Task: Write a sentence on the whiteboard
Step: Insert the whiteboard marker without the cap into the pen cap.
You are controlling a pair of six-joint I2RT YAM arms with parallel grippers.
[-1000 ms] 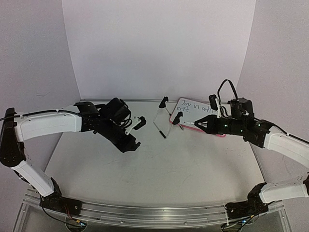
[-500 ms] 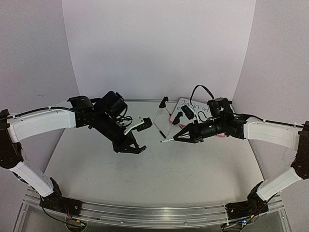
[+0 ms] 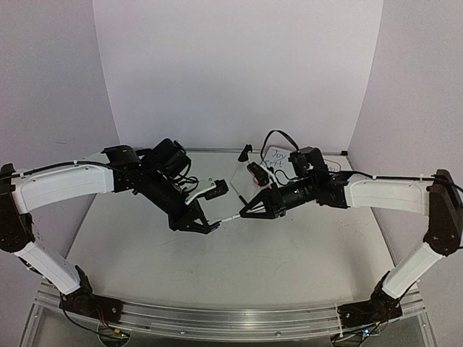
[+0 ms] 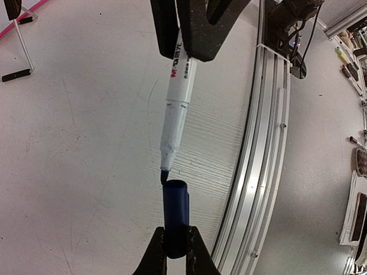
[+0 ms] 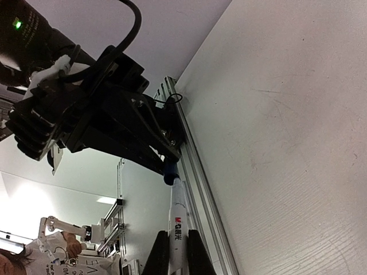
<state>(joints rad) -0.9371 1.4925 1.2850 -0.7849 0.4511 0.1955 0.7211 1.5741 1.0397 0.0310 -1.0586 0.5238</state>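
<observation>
Blue plastic fills the bottom of my left wrist view: the marker cap (image 4: 175,217), clamped in my left gripper (image 4: 175,251), open mouth facing the pen. My right gripper (image 5: 175,253) is closed round the barrel of the white marker (image 4: 176,97) and holds it out nib first. The two meet in the air over the middle of the bench (image 3: 289,249), a little left of centre.

The whiteboard (image 3: 273,160) stands near the far edge of the bench, right of centre, with my right arm across much of it. I can make out only the start of the sentence (image 3: 276,153), blue letters beginning "Joy", and a scrap of a second line below. How much more is written I cannot tell.

I judge the writing done and the step in hand to be capping the pen. The nib rests at the rim of the cap's mouth, towards one side and not yet inside, and the barrel leans slightly off the cap's axis.

The next move calls for a small sideways correction to centre the nib, squaring the barrel with the cap, then a straight push along that line while both grips hold firm. If I push off-centre, the nib may smear the rim or knock the cap askew.
</observation>
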